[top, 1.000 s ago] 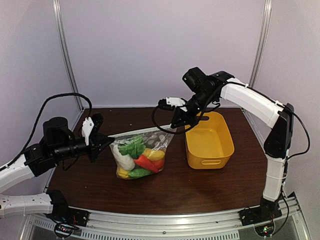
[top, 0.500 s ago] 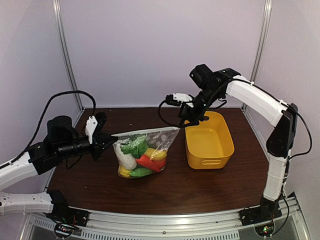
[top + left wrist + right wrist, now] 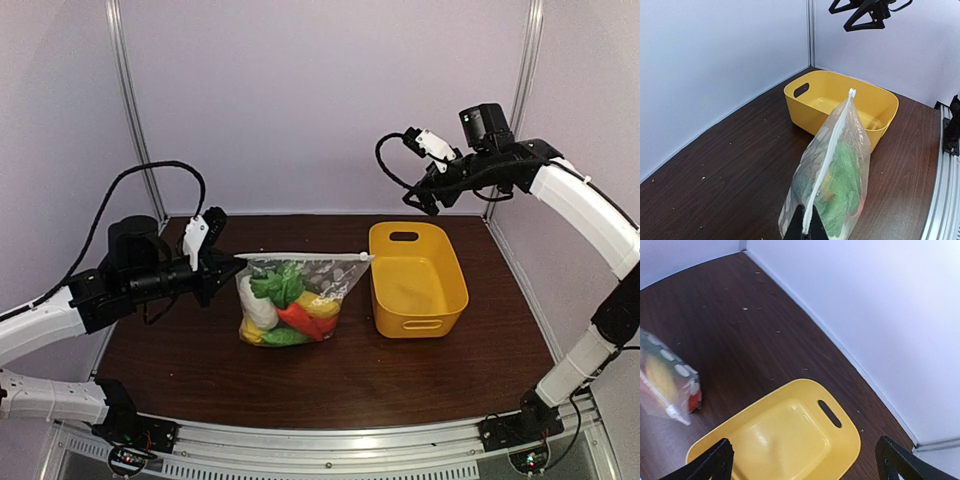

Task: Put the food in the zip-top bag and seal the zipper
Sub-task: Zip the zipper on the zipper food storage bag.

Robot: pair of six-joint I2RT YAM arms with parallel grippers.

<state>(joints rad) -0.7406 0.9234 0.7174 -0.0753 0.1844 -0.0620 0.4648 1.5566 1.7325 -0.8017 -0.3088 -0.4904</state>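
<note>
Left claw (image 3: 226,268): clenched on the near end of the zipper (image 3: 832,145), at the corner of the zip-top bag (image 3: 300,290).
Zip-top bag: stretched straight out ahead of the left claw, mouth edge up, body hanging below it down to the worktop (image 3: 350,370); whether its bottom rested there could not be told.
Zipper: ran as 1 pale line from the left claw's fingers away to the bag's far corner, which ended just beside the yellow basket (image 3: 415,322).
Food (image 3: 285,305): inside the bag, below and ahead of the left claw; leafy green, white, red and yellow pieces showed through the dotted plastic.
Right claw (image 3: 425,195): released, its 2 fingers spread wide, with no object between them.
Yellow basket: on the worktop well below the right claw, its handle slot on the far wall.
Bag from the right claw: low and off to one side, well apart from it.
</note>
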